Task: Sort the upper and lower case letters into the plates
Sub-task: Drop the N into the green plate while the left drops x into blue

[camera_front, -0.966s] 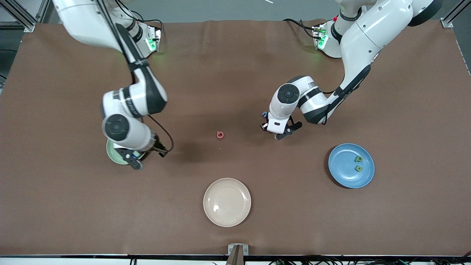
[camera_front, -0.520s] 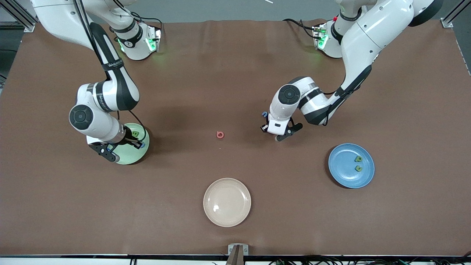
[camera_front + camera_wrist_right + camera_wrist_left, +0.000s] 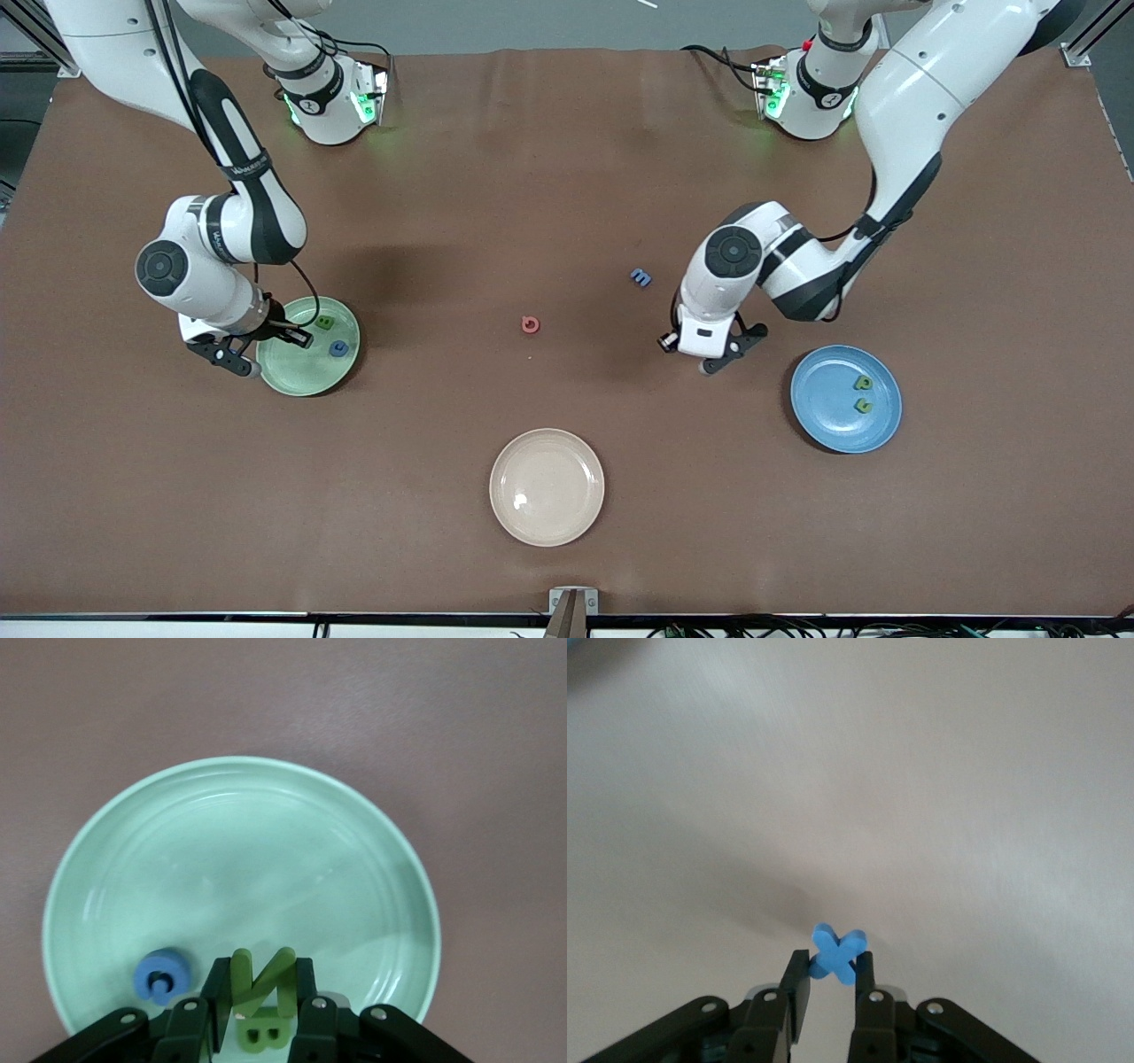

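Inspector: Which step is in hand?

Assessor: Two deliveries at once, by the look of it. The right gripper (image 3: 257, 1014) hangs over the light green plate (image 3: 297, 379), its fingers pinched on a green N (image 3: 262, 980). A green B (image 3: 325, 323) and a blue Q (image 3: 338, 348) already lie in that plate. The left gripper (image 3: 830, 994) is over bare table between the blue m (image 3: 640, 277) and the blue plate (image 3: 828, 424), its fingers clamped on a blue x (image 3: 836, 953).

Inspector: And what is left?

Assessor: Two green small letters (image 3: 861, 393) rest in the blue plate. The m and a red round letter (image 3: 530, 324) lie loose on the table. The cream plate (image 3: 547, 523) holds nothing.

Inspector: The next move?

Assessor: Judged likely: the right lets go of the N into the green plate, and the left carries the x over the blue plate before it lets go
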You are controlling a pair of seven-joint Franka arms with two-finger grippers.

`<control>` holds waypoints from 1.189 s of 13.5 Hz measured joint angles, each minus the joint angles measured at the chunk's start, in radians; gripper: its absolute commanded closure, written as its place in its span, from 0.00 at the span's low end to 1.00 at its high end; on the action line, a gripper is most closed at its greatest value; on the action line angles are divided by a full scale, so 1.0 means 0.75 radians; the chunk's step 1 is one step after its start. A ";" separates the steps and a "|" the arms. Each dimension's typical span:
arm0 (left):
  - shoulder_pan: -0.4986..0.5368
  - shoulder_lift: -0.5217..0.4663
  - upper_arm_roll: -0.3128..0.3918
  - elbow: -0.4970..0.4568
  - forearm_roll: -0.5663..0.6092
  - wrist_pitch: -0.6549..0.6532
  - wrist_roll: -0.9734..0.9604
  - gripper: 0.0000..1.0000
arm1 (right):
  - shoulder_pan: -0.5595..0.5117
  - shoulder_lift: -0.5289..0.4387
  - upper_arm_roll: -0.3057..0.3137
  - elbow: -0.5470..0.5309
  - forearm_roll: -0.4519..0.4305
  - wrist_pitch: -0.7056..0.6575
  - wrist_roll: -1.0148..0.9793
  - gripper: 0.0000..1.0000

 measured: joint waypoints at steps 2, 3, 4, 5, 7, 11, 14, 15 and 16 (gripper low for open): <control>0.080 -0.025 0.001 0.004 0.000 -0.024 0.148 0.97 | -0.025 0.000 0.001 -0.014 0.000 0.029 -0.047 0.95; 0.123 -0.029 0.001 0.004 0.000 -0.025 0.221 0.97 | -0.038 0.001 0.000 -0.019 0.000 0.037 -0.067 0.84; 0.164 -0.029 0.001 0.005 0.000 -0.025 0.291 0.97 | -0.050 0.002 0.000 -0.026 0.000 0.045 -0.078 0.60; 0.199 -0.029 0.001 0.005 0.000 -0.025 0.351 0.97 | -0.056 0.004 0.001 -0.032 0.000 0.049 -0.084 0.44; 0.249 -0.030 0.000 0.007 0.000 -0.025 0.455 0.97 | -0.057 0.010 0.005 -0.036 0.000 0.053 -0.085 0.00; 0.342 -0.036 0.001 0.009 0.000 -0.025 0.656 0.97 | -0.051 0.011 0.023 -0.032 0.001 0.040 -0.062 0.00; 0.397 -0.036 0.002 0.008 0.000 -0.025 0.766 0.97 | 0.084 0.009 0.052 0.022 0.002 -0.007 0.250 0.00; 0.410 -0.036 0.003 0.008 0.000 -0.025 0.790 0.97 | 0.172 0.009 0.057 0.054 0.002 -0.013 0.414 0.00; 0.421 -0.036 0.003 0.008 0.000 -0.025 0.814 0.97 | 0.267 0.013 0.061 0.089 0.002 -0.021 0.583 0.00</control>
